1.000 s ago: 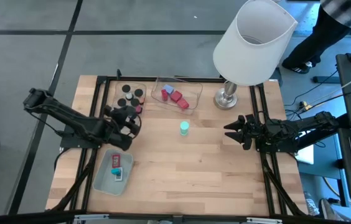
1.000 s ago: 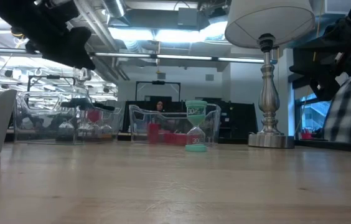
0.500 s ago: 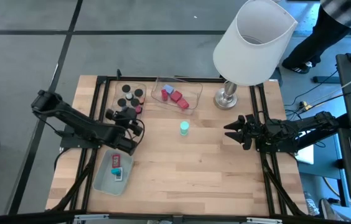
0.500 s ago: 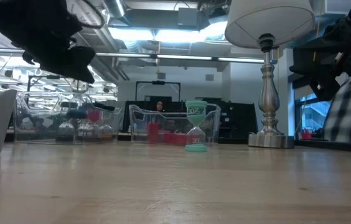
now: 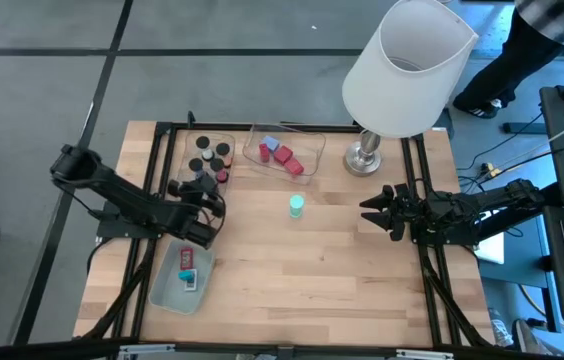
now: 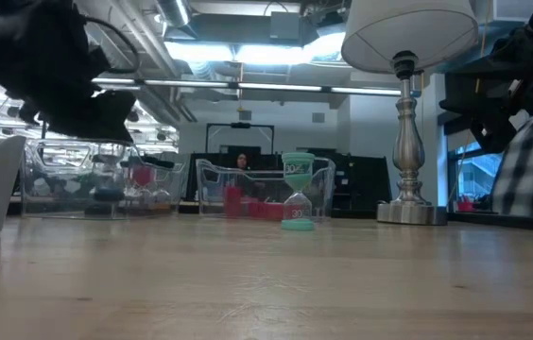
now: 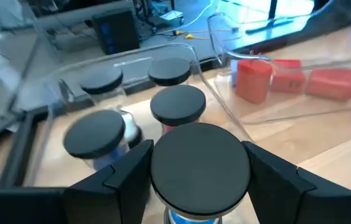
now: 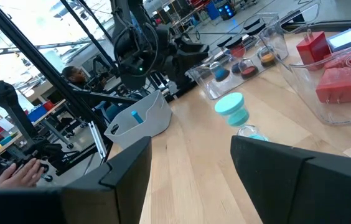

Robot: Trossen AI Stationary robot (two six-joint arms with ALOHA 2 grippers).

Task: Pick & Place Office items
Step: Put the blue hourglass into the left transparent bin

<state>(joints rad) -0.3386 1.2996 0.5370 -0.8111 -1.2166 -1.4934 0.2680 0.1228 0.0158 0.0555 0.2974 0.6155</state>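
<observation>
The left gripper (image 5: 202,197) hangs above the table (image 5: 322,270) near its left edge, just on the near side of the clear tray (image 5: 190,150) that sits at the far left corner, and its two fingers (image 7: 122,180) are closed halfway around a black round cap (image 7: 199,163) with something blue beneath it; the cap sits squarely between them. Past the held piece, the other black caps (image 7: 177,104) stand inside that clear tray, close to the gripper, and red blocks (image 7: 252,78) lie in a second clear tray (image 5: 307,172) alongside it along the far edge. A teal sand timer (image 5: 296,206) stands alone on the bare wood toward the middle, well apart from both arms. A pale tray (image 5: 167,290) near the left front corner holds a blue piece (image 5: 189,276). The right gripper (image 5: 370,210) waits over the right edge, fingers parted with nothing between them, pointing toward the timer.
</observation>
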